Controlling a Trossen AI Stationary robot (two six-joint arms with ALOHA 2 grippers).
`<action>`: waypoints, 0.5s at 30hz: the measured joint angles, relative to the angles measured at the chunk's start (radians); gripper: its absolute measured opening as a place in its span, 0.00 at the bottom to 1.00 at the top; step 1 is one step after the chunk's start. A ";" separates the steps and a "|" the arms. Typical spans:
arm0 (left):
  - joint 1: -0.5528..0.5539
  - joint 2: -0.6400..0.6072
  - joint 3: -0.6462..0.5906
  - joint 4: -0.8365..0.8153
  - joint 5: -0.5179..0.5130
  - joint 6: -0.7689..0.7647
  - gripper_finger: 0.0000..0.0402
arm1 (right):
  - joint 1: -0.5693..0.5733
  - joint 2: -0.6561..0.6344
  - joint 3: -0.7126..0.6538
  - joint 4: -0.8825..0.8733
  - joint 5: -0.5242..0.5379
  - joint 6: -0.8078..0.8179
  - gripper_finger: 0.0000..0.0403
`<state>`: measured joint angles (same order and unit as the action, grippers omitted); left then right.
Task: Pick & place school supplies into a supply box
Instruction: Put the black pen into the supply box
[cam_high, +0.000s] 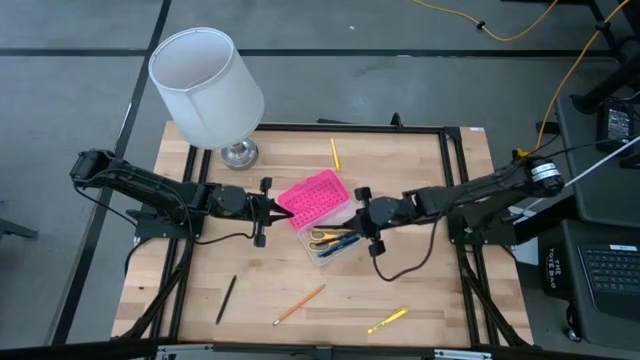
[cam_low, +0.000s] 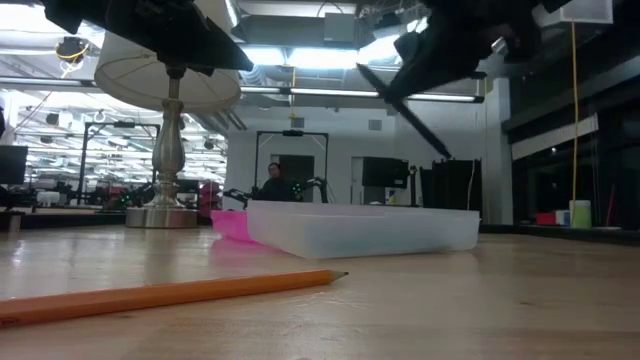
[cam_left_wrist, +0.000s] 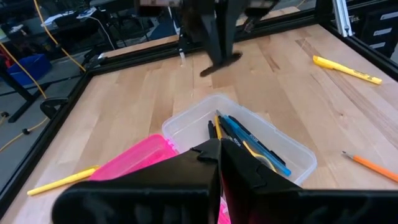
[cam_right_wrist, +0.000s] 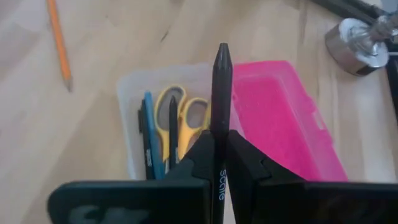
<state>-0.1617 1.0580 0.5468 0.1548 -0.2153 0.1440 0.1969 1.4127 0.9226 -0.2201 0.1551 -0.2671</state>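
The supply box stands open mid-table: its clear base (cam_high: 335, 243) holds blue and black pens and yellow-handled scissors (cam_right_wrist: 180, 121), and its pink lid (cam_high: 312, 197) lies flat beside it on the far-left side. My right gripper (cam_high: 358, 208) hovers over the base's right side, shut on a black pen (cam_right_wrist: 222, 87). My left gripper (cam_high: 283, 212) hangs above the lid's left edge, shut and empty, and shows in its own wrist view (cam_left_wrist: 217, 155). Loose supplies lie on the table: a black pen (cam_high: 226, 298), an orange pencil (cam_high: 300, 304), a yellow pen (cam_high: 388, 320) and a yellow pencil (cam_high: 335, 153). My right gripper pinches the black pen's barrel (cam_right_wrist: 220, 140) between its two fingers, and the pen lies crosswise to them. Its front part juts out to one side of the fingertips over the box. The pen (cam_low: 410, 105) is lifted clear and slants downward above the clear base (cam_low: 365, 228).
A lamp with a white shade (cam_high: 205, 85) and metal foot (cam_high: 238, 153) stands at the far-left corner. Black frame rails (cam_high: 455, 180) border the table. Bare wood lies along the near side around the loose pens. A person shows in the room beyond.
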 joint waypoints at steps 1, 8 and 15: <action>0.000 0.000 0.000 0.000 0.000 0.000 0.01 | -0.002 0.012 0.000 0.001 0.000 -0.011 0.06; 0.000 0.000 0.000 -0.001 0.000 0.000 0.01 | -0.009 0.147 0.000 0.017 -0.001 -0.125 0.06; 0.000 0.000 0.000 -0.001 0.000 0.000 0.01 | -0.009 0.271 0.000 0.037 0.001 -0.181 0.06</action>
<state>-0.1619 1.0580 0.5468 0.1543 -0.2153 0.1440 0.1879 1.6838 0.9225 -0.1835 0.1559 -0.4478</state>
